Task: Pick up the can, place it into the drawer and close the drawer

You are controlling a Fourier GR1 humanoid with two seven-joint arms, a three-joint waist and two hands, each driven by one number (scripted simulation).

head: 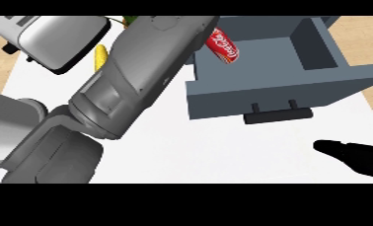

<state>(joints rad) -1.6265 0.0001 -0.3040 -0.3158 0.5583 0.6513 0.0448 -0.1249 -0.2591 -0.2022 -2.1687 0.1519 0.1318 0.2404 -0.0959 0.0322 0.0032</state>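
The can [224,47], a red cylinder with white lettering and a glossy skin, is being shown lying tilted at the rear left of the drawer [320,79], its upper end just beside the tip of the left forearm [138,72]. Whether it is being rested on the drawer floor or is being carried just above it cannot be told, because the left robot hand is being hidden completely behind its own forearm; the state of its fingers cannot be told either.

The step in hand is being judged as the release of the can into the drawer. It is best being done with the can brought low over the floor before the fingers are parted, since a smooth round body is likely to roll toward a wall. The forearm is best being drawn back upward and to the left, so that the drawer's left wall is not being caught.

The drawer is being presented as a slate-blue box with flat, matte, thick walls, pulled wide open, a dark bar handle [279,115] on two posts being carried on its front face. For closing, a flat push on that front is being advised.

The right robot hand [348,154], black and matte, is being held low at the right over the white worktop [218,156], fingers apart and holding nothing. At the far left a rounded metallic toaster [55,37] and a yellow item [100,56] are being partly covered.
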